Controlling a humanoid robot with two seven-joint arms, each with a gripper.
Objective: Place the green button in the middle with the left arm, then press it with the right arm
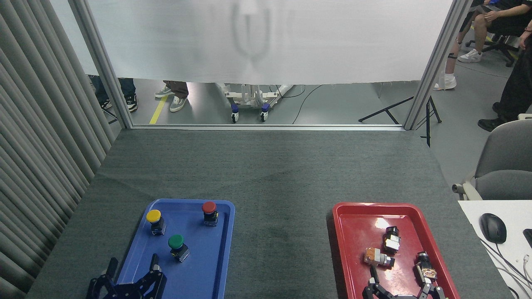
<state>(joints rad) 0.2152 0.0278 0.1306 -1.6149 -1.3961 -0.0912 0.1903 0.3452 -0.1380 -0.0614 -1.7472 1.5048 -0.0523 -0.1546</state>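
The green button (177, 246) stands upright in the blue tray (222, 249), near the tray's middle. My left gripper (132, 270) rises from the bottom edge just below and left of it, fingers spread open, holding nothing and not touching the button. My right gripper (401, 284) shows at the bottom edge over the near end of the red tray (357, 232), fingers spread open and empty. The middle (282, 232), bare dark grey mat, lies between the two trays.
A yellow button (154, 221) and a red button (209, 212) also stand in the blue tray. Three small switch parts (390, 241) lie in the red tray. A curtain lines the left side; a chair (498, 170) and a white desk with a mouse (493, 227) stand right.
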